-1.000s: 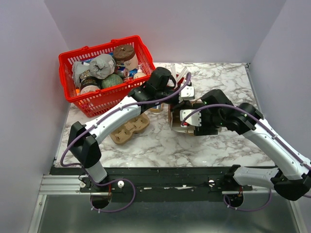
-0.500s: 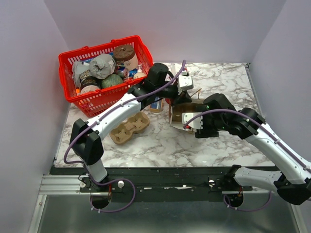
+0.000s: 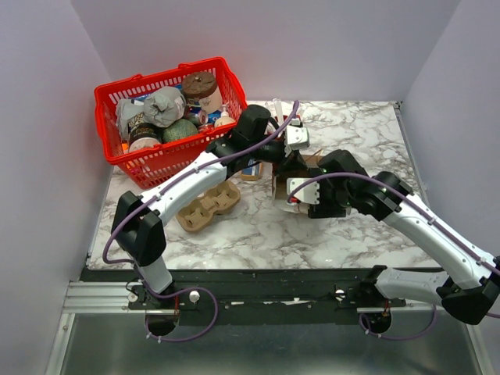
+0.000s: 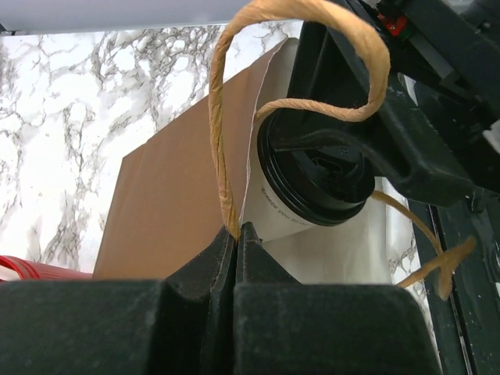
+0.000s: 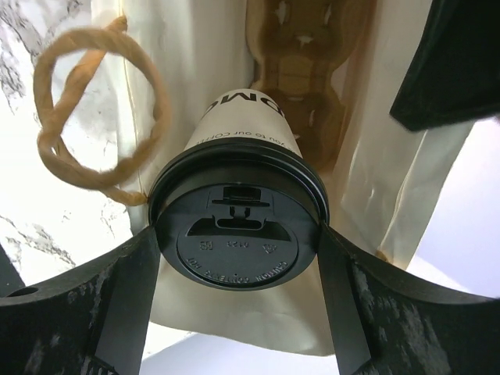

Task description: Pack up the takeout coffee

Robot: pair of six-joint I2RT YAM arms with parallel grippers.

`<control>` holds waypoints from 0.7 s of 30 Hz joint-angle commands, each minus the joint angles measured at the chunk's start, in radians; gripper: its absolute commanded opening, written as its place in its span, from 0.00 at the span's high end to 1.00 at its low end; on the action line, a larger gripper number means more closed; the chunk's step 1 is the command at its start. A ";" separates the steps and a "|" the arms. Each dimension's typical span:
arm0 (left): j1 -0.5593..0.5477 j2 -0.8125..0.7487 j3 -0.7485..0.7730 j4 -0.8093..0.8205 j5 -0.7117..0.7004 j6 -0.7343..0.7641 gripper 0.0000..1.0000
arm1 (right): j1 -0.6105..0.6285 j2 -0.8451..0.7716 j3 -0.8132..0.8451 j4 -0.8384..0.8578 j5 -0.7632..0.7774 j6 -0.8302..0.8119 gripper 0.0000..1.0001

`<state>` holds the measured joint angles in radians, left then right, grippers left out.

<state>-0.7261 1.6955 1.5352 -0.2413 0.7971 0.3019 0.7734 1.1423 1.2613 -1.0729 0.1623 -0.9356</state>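
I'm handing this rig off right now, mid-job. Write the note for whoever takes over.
Left gripper: jaws shut on the rim of the paper bag beside one handle, holding its mouth open.
Right gripper: jaws shut on the coffee cup, black lid on.
The cup is at the bag's mouth, partly inside, not released. A cardboard carrier sits deeper in the bag.
Done: cup picked up and brought to the bag.
Left: move it further in, seat it, release, withdraw.

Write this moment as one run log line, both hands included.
left hand: shut on paper bag edge | right hand: shut on takeout coffee | takeout coffee: in paper bag mouth
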 commanded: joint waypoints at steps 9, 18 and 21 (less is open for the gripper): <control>0.017 -0.005 0.011 -0.059 0.051 0.010 1.00 | -0.006 -0.035 -0.019 0.060 0.055 0.032 1.00; 0.017 0.013 0.051 -0.113 0.067 0.000 1.00 | -0.008 0.013 -0.028 0.126 0.152 -0.015 1.00; 0.019 0.024 0.074 -0.134 0.074 0.000 1.00 | -0.006 0.025 -0.020 0.131 0.181 -0.026 0.99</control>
<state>-0.7067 1.6989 1.5627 -0.3050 0.8230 0.3080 0.7704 1.1515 1.2385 -0.9909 0.2535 -0.9283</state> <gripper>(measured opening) 0.063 0.820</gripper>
